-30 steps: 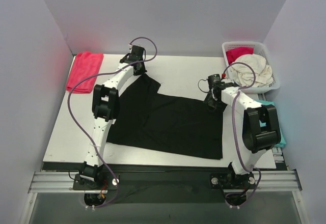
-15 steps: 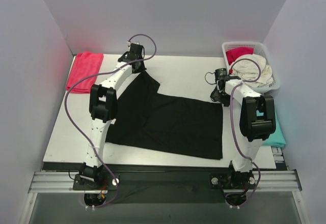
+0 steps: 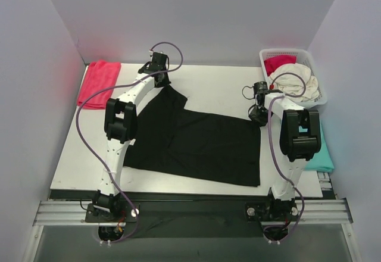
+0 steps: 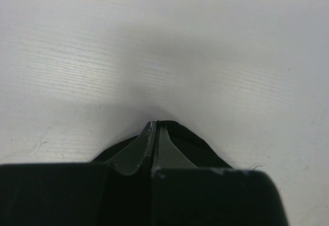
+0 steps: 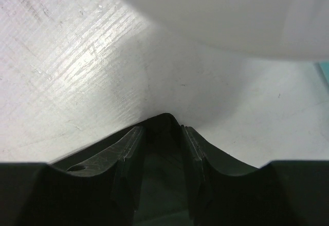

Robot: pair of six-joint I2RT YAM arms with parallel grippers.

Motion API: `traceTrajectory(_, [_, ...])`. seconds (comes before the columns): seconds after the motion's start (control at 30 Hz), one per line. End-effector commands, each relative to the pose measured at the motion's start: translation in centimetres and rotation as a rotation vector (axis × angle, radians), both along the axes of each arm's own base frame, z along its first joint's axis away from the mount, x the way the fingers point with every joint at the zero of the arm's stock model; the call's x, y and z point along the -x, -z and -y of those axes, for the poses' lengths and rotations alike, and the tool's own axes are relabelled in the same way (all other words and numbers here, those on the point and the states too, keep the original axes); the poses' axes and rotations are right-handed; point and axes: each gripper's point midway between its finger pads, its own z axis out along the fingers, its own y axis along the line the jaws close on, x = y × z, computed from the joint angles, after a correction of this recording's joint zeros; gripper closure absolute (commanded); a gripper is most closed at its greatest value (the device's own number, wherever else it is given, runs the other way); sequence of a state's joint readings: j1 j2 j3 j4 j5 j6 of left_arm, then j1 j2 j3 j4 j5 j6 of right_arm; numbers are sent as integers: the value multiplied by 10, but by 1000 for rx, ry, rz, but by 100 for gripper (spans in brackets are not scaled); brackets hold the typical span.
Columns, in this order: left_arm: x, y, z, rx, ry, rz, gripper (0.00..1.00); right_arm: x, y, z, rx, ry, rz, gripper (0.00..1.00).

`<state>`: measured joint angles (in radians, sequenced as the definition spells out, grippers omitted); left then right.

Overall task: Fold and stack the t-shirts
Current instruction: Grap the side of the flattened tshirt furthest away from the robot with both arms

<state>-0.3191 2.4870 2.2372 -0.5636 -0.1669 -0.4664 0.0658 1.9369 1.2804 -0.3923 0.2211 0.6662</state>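
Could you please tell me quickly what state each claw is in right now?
Left claw: closed, pinching an edge of the black soft cloth t-shirt.
Right claw: open, straddling that t-shirt's corner.

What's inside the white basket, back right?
The basket holds a cream shirt bunched on top and a red shirt at its far end. Anything underneath them is covered, so I can't tell.

A peak of the black t-shirt (image 4: 191, 143) is being pinched between the closed fingers of the left gripper (image 4: 156, 127), over the white table (image 4: 154, 41).
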Motion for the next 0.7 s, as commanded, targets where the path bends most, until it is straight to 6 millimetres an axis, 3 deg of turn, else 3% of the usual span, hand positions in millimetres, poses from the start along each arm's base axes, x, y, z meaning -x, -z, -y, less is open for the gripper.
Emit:
traceTrajectory(0.0, [-10,-61,2,32,6,125,100,12,9,10,7,28,-71,67])
traceTrajectory(0.23, [-9,-59,0,27,7,120,100,6,11,11,-14,23,-72,69])
traceTrajectory(0.33, [-8,-62,-1,25,4,123,100,7,10,11,-13,20,-73,83])
traceTrajectory(0.37, [-7,-61,-2,25,2,122,100,8,9,12,-11,20,-71,95])
traceTrajectory(0.4, [-7,-62,-2,26,2,125,100,8,8,12,-11,17,-70,99])
traceTrajectory(0.67, [-11,-84,-5,43,-10,176,100,5,-7,12,-9,9,-34,100])
